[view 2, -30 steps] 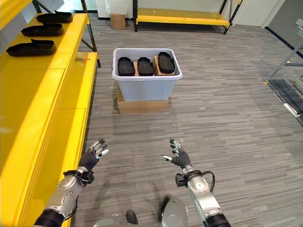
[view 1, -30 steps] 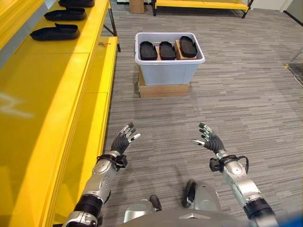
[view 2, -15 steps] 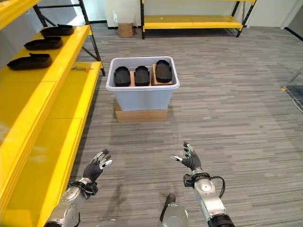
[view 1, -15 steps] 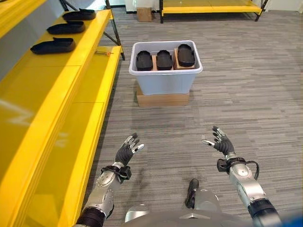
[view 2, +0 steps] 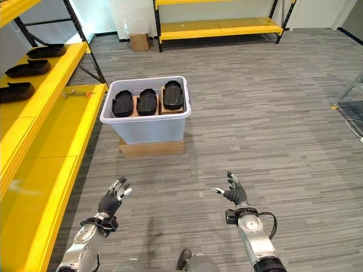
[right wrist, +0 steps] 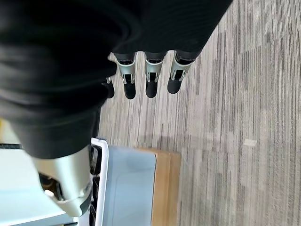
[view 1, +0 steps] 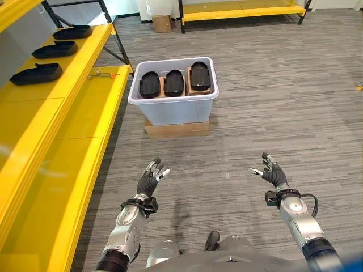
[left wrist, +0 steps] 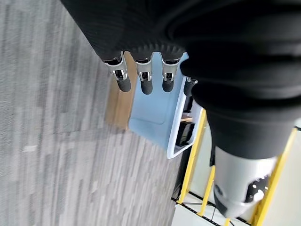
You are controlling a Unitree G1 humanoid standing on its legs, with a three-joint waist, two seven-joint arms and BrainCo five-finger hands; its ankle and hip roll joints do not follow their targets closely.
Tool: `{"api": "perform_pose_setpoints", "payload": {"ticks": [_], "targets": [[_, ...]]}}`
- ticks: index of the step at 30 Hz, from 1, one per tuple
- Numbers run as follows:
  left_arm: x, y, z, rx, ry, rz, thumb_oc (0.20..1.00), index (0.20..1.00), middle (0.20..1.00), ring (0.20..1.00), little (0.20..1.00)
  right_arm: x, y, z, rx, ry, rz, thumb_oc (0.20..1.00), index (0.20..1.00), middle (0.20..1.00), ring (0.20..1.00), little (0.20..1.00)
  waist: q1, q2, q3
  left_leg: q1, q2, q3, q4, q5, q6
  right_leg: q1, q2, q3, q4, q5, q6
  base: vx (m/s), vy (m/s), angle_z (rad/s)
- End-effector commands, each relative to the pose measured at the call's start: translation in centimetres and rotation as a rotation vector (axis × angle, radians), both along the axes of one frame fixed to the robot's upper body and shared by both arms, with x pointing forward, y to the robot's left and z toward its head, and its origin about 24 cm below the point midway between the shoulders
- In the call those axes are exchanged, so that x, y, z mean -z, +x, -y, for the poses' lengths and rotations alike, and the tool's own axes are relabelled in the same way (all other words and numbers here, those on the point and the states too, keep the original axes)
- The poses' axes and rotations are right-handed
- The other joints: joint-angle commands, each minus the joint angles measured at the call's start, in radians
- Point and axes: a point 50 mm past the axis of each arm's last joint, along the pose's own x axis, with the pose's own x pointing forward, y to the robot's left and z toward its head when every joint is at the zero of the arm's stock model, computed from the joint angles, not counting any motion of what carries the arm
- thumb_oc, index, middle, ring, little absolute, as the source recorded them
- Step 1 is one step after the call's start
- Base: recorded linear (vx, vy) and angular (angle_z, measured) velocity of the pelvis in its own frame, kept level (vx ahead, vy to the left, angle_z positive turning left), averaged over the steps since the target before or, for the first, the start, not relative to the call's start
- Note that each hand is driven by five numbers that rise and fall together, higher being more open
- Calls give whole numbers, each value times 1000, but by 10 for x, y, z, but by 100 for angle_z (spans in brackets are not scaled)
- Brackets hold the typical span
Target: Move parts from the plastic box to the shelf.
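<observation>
Both hands empty, box ahead.

The left hand (view 1: 150, 180) and right hand (view 1: 272, 173) hang wide over the striped floor (view 1: 272, 102). Three smooth black parts (view 1: 172, 83) lie in the pale plastic box (view 1: 173, 106) (on a flat brown base); more sit on the yellow shelf (view 1: 62, 96). Next, I think: step closer and reach in.

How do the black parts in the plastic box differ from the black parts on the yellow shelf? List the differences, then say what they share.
The parts in the plastic box sit packed side by side, partly on brown cardboard inserts; the parts on the shelf lie spaced apart in a row on bare yellow.
The box parts sit low, on a box raised on a cardboard base; the shelf parts sit higher.
Both sets are black and elongated, three each.
</observation>
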Motion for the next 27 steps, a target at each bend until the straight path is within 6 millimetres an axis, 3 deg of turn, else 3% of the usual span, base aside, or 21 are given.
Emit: {"api": "perform_pose_setpoints", "payload": {"ticks": [1,2,3,4,5,8,9,12,16,21,24,25,26,27], "targets": [[-17,6,-12,-25,15,101,1000,1000,1000,1000,1000,-20,11,-8,-57,15,124,1000,1000,1000,1000,1000,27,11,43,23,30,-44,-126,112,-39,1,-68,76,-49,122,207,439,204,39],[-14,3,-14,-92,-31,91,1000,1000,1000,1000,1000,-20,10,-11,-98,10,125,1000,1000,1000,1000,1000,42,13,54,-26,70,-38,-177,208,-72,72,-57,100,-94,99,202,423,213,1],[-11,-1,-17,-144,-39,91,1000,1000,1000,1000,1000,-21,10,-16,-142,-1,124,1000,1000,1000,1000,1000,55,10,59,-99,140,-22,-198,290,-101,126,-68,107,-131,78,194,413,257,-11],[-8,-4,-18,-176,-42,89,1000,1000,1000,1000,1000,-21,11,-20,-178,-5,121,1000,1000,1000,1000,1000,65,12,63,-140,184,-22,-200,331,-120,151,-74,107,-138,60,187,396,303,-23],[-6,-6,-20,-189,-39,86,1000,1000,1000,1000,1000,-22,12,-23,-212,-10,123,1000,1000,1000,1000,1000,71,14,66,-159,203,-14,-188,337,-122,163,-82,100,-123,38,183,356,300,-35],[-7,-5,-25,-171,-2,87,1000,1000,1000,1000,1000,-24,14,-26,-242,-1,126,1000,1000,1000,1000,1000,74,10,61,-152,202,32,-157,299,-98,170,-98,74,-62,-13,187,415,328,-81],[-10,0,-26,-127,33,75,1000,1000,1000,1000,1000,-22,11,-28,-221,33,115,1000,1000,1000,1000,1000,82,-7,50,-157,170,58,-86,234,-60,189,-108,57,-11,-47,186,631,433,-65],[-11,3,-22,-62,61,71,1000,1000,1000,1000,1000,-20,9,-32,-225,50,116,1000,1000,1000,1000,1000,96,-27,44,-180,124,20,-20,181,-26,197,-116,92,37,-49,194,417,346,-4],[-15,6,-22,-21,125,83,1000,1000,1000,1000,1000,-27,14,-44,-254,74,154,1000,1000,1000,1000,1000,103,-42,19,-127,18,-18,-91,142,42,170,-151,141,165,56,275,318,429,7],[-19,12,-13,66,159,100,1000,1000,1000,1000,1000,-32,21,-52,-255,75,180,1000,1000,1000,1000,1000,108,-26,1,-68,-61,-22,-137,87,121,64,-213,123,462,170,312,190,347,29],[-20,13,-12,43,132,105,1000,1000,1000,1000,1000,-34,22,-53,-267,65,185,1000,1000,1000,1000,1000,93,-11,12,-32,-55,-35,-145,80,111,-17,-189,115,399,136,289,146,110,-7],[-21,16,-11,47,133,110,1000,1000,1000,1000,1000,-34,23,-52,-262,60,187,1000,1000,1000,1000,1000,86,-6,21,-12,-44,-41,-148,76,96,-49,-193,102,320,136,281,65,-29,-30],[-22,17,-10,47,134,110,1000,1000,1000,1000,1000,-34,23,-51,-262,60,188,1000,1000,1000,1000,1000,84,-6,23,-7,-43,-43,-150,74,93,-54,-195,101,293,145,282,123,-86,-6],[-23,20,-8,49,138,110,1000,1000,1000,1000,1000,-35,23,-48,-255,62,191,1000,1000,1000,1000,1000,75,-8,32,15,-39,-52,-155,60,82,-77,-207,103,176,199,291,105,-113,11]]}}
